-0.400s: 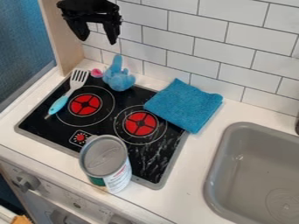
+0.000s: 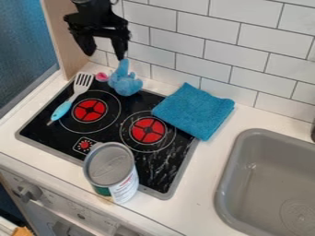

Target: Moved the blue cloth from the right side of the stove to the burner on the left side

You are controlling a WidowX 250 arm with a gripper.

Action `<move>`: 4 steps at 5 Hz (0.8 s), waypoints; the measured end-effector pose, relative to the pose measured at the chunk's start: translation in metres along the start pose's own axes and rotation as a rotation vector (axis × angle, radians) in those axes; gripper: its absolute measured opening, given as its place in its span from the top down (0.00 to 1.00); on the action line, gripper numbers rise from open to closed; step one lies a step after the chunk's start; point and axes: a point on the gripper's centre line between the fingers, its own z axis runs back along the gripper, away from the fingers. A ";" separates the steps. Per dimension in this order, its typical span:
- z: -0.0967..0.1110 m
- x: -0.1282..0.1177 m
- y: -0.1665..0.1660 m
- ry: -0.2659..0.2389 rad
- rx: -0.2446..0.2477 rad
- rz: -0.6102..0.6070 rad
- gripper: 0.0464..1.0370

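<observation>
With my claw [image 2: 104, 54] spread, I'd centre above the blue cloth [image 2: 193, 110], pinch deep, and lift clear of the stove [image 2: 161, 162].

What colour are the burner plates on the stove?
Both burner plates are red with black cross-shaped lines, seen best in the camera view.
</observation>
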 end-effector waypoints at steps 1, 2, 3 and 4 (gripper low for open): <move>0.004 -0.006 -0.023 -0.003 -0.012 -0.060 0.04; 0.001 -0.010 -0.049 0.012 -0.069 -0.129 0.04; -0.003 -0.010 -0.075 0.013 -0.108 -0.200 0.04; -0.019 -0.011 -0.093 0.042 -0.139 -0.258 0.04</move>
